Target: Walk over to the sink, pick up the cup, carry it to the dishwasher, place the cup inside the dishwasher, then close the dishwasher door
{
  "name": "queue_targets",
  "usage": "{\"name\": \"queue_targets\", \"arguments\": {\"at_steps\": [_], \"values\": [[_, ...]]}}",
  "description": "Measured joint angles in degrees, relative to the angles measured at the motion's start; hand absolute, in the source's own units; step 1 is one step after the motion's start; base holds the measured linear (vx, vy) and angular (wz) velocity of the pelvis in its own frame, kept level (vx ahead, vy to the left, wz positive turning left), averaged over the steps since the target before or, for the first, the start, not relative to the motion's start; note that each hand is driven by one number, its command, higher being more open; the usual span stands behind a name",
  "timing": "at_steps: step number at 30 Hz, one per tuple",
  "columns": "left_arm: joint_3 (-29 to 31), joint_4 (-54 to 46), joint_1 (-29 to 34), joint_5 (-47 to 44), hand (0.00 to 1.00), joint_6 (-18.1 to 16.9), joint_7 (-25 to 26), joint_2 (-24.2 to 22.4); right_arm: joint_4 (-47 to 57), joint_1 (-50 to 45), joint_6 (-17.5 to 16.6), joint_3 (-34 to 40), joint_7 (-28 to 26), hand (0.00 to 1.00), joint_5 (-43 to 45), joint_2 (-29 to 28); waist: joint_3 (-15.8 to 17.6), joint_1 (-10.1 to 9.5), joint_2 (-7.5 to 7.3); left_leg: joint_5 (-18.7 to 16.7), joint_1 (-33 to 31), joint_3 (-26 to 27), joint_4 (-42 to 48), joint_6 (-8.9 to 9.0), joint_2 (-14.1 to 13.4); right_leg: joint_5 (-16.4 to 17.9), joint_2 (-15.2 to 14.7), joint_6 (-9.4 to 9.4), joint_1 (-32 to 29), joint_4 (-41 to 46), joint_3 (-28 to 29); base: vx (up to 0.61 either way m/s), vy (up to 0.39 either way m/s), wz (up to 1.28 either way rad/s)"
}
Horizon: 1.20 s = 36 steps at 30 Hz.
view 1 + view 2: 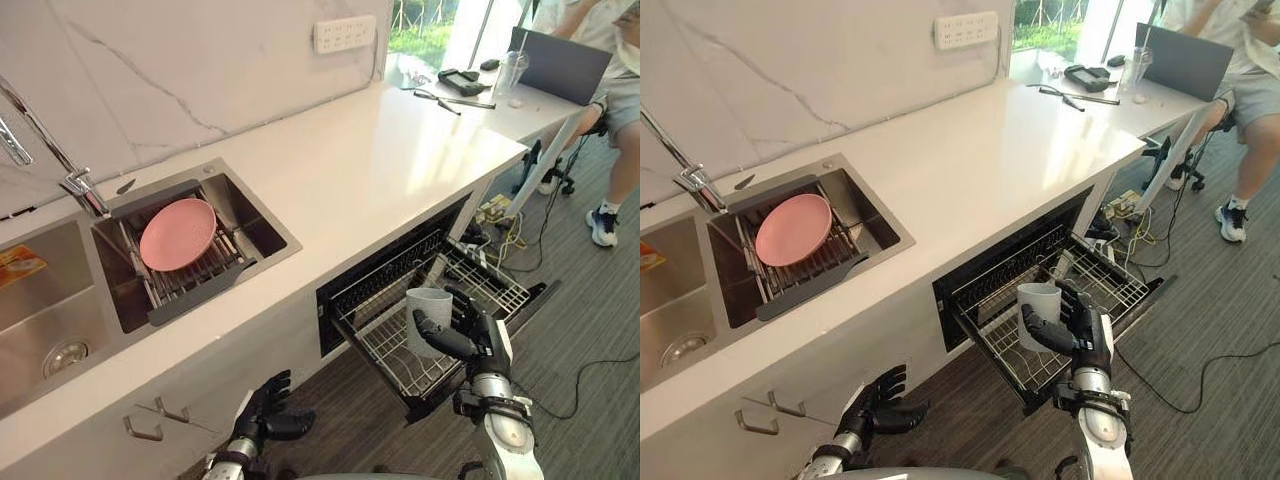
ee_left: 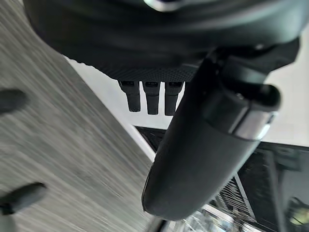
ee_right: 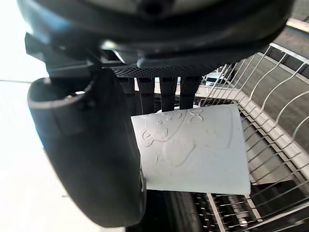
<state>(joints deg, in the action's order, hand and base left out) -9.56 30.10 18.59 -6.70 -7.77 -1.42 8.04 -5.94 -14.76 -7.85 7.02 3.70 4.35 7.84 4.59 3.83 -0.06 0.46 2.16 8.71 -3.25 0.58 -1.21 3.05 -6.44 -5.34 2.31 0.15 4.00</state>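
A pale grey-green cup is held upright over the pulled-out wire rack of the open dishwasher. My right hand is shut on the cup, thumb on one side and fingers on the other; the right wrist view shows the cup with embossed patterns between thumb and fingers, the rack wires behind. My left hand hangs low in front of the cabinet, fingers relaxed and holding nothing. The sink lies to the left in the white counter.
A pink plate rests on a drain rack in the sink, beside a tap. A person sits at a laptop at the far right. Tools and a clear cup lie on the far counter end. Cables run over the floor by the dishwasher.
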Motion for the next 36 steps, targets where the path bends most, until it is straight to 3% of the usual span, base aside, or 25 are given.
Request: {"name": "queue_targets", "arguments": {"at_steps": [3,11,15,28,29,36], "values": [[1.24,1.88,-0.82,-0.01,0.90,-0.07,0.99,-0.03,-1.38,3.21,0.12,-0.03,0.34,0.30,-2.85,1.66,2.34,-0.28,0.35,-0.16,-2.40,-0.36,2.08,0.13,0.01,-0.03,-0.15,-0.02,-1.55,0.70,-0.31,-0.04,-0.023,0.08],[3.68,4.26,-6.31,-0.04,0.90,-0.47,3.45,-0.27,-7.80,14.67,0.66,-0.45,3.26,0.30,-9.01,6.58,9.60,-1.66,3.16,-2.80,-12.10,-1.82,11.86,-0.02,-0.96,-0.38,0.27,-0.09,-7.22,3.88,-1.27,-0.06,-0.010,0.09],[4.74,4.24,-8.84,-0.05,0.90,-1.16,4.39,-0.69,-10.52,18.77,1.28,-0.62,5.26,0.30,-12.31,7.92,13.21,-1.77,3.49,-3.70,-16.38,-2.55,15.67,-0.38,-1.63,-0.40,0.50,-0.08,-10.47,5.92,-1.66,-0.07,-0.004,0.06],[4.72,4.23,-12.75,-0.09,0.90,-2.61,6.57,-1.76,-18.34,29.10,4.09,-1.61,10.20,0.30,-15.86,9.04,17.96,-2.96,4.39,-3.58,-20.48,-3.66,17.55,-0.84,-1.37,-0.52,0.36,-0.12,-13.66,7.32,-2.75,-0.02,0.000,0.05],[4.72,4.24,-13.19,-0.09,0.90,-2.71,6.65,-1.76,-18.38,29.87,4.37,-1.87,10.37,0.90,-16.43,9.31,18.36,-2.95,4.42,-3.56,-20.59,-3.77,17.57,-0.87,-1.26,-0.52,0.31,-0.12,-13.68,7.35,-2.88,0.01,0.011,0.05],[4.71,4.27,-14.16,-0.09,0.90,-2.75,7.73,-1.86,-21.58,32.45,5.04,-3.11,10.82,0.90,-18.03,9.21,18.93,-3.12,4.34,-3.51,-20.71,-4.07,17.60,-0.94,-0.77,-0.51,0.14,-0.10,-13.61,7.36,-3.20,0.01,0.006,0.02]]}}
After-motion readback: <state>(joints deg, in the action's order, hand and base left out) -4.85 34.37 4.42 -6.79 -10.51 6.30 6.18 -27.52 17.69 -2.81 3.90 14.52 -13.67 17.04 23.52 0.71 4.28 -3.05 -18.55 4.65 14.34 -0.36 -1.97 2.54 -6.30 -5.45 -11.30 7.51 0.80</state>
